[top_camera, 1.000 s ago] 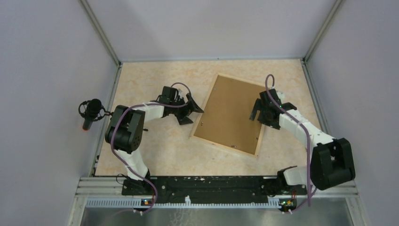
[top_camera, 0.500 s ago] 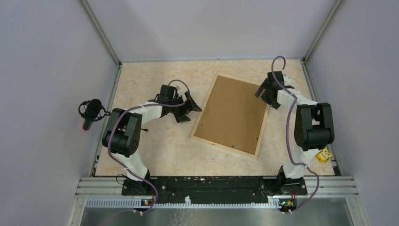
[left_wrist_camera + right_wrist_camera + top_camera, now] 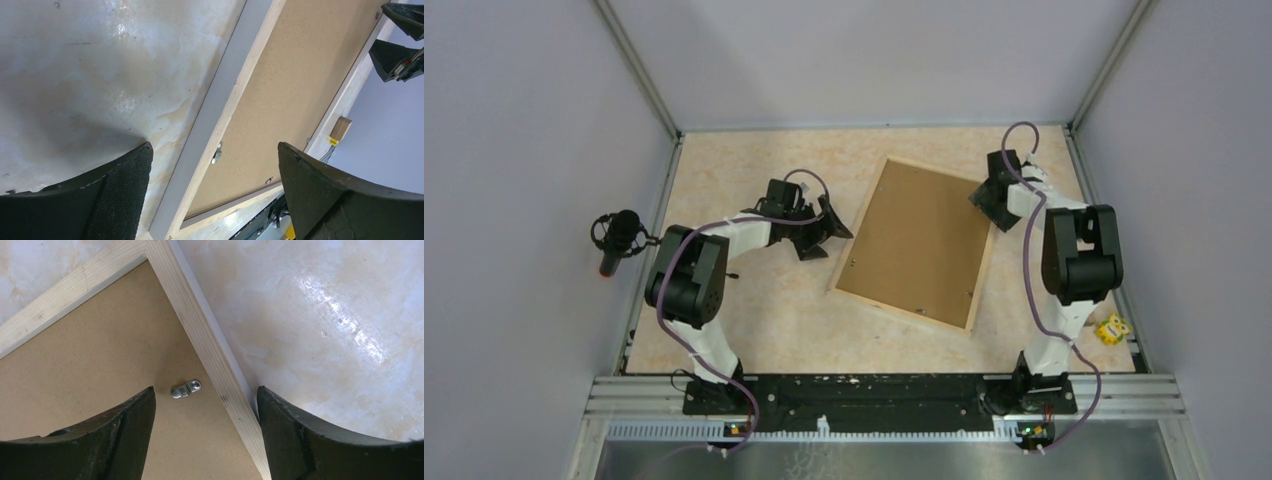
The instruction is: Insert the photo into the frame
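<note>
Backing board (image 3: 100, 355) inside frame (image 3: 195, 325)

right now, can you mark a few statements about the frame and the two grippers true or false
1. The frame lies flat with its brown backing board facing up. True.
2. The left gripper is shut on the frame. False: it is open and holds nothing.
3. The right gripper is at the frame's far right corner. True.
4. The metal clip sits out on the bare table. False: it is on the backing board, just inside the frame.
</note>
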Controlling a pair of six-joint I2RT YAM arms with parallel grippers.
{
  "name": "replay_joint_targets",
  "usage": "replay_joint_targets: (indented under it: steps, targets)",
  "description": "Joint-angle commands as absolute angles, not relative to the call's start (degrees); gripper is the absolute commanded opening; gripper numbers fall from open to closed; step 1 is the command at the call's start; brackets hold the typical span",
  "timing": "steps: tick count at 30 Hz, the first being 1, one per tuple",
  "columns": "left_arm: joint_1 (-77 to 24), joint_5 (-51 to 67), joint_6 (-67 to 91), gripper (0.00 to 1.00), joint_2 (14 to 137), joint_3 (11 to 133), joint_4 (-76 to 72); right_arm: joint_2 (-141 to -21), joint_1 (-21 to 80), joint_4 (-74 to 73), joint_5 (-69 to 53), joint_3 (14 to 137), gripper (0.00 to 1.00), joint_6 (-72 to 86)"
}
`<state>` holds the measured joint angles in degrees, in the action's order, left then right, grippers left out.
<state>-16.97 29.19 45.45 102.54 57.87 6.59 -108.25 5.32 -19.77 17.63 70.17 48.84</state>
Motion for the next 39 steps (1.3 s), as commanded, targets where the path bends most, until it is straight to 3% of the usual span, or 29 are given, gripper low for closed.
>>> replay_joint_targets:
  steps: [1,9,23,31,39]
  targets:
    - [-17.3,28.7,44.0,0.97,102.6,59.6,6.8,-110.8,6.0,-23.4,19.6,74.4,0.72,52.6]
    - [-17.4,29.7,44.6,0.97,102.5,59.6,6.7,-111.9,6.7,-26.1,20.8,75.8,0.70,53.2]
    - [-18.3,30.5,44.8,0.95,101.1,59.2,5.7,-112.4,6.7,-24.5,17.0,74.8,0.51,50.3]
    - [-18.3,30.4,44.6,0.95,102.5,59.5,6.2,-112.9,6.7,-23.7,13.1,74.0,0.36,46.0]
    - [-18.5,30.3,44.6,0.95,101.7,59.0,5.5,-113.8,6.7,-26.2,19.1,77.1,0.27,37.4]
